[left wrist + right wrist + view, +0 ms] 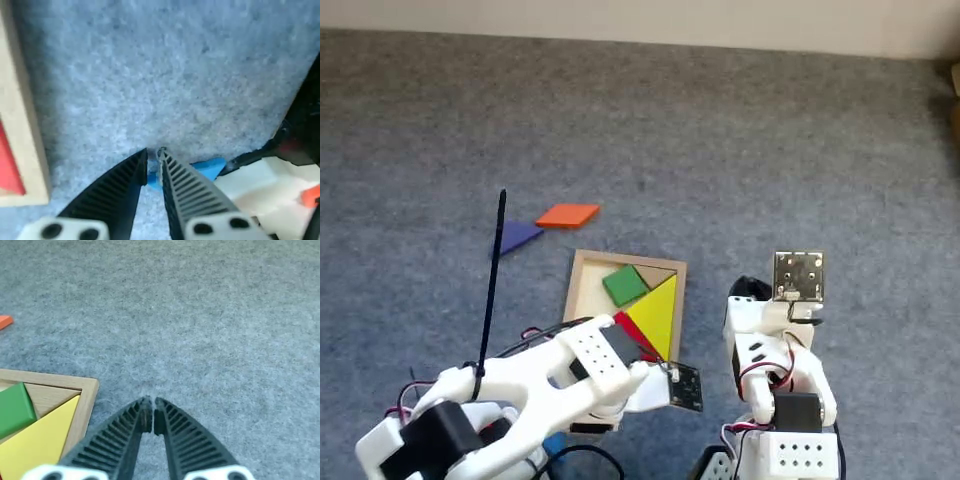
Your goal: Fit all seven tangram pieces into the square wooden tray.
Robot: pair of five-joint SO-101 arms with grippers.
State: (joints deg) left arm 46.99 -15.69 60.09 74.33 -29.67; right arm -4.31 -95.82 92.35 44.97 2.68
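Left wrist view: the left end effector, jaws together, meets the blue piece on the tabletop near the tray; the piece is probably light, rigid and thin, so grip across opposite edges.

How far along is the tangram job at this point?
Done: green piece, yellow triangle and red piece sit in the tray. In hand: the left gripper looks shut on a blue piece. Left: orange piece and purple triangle lie on the carpet beyond the tray. The right gripper is shut, empty.
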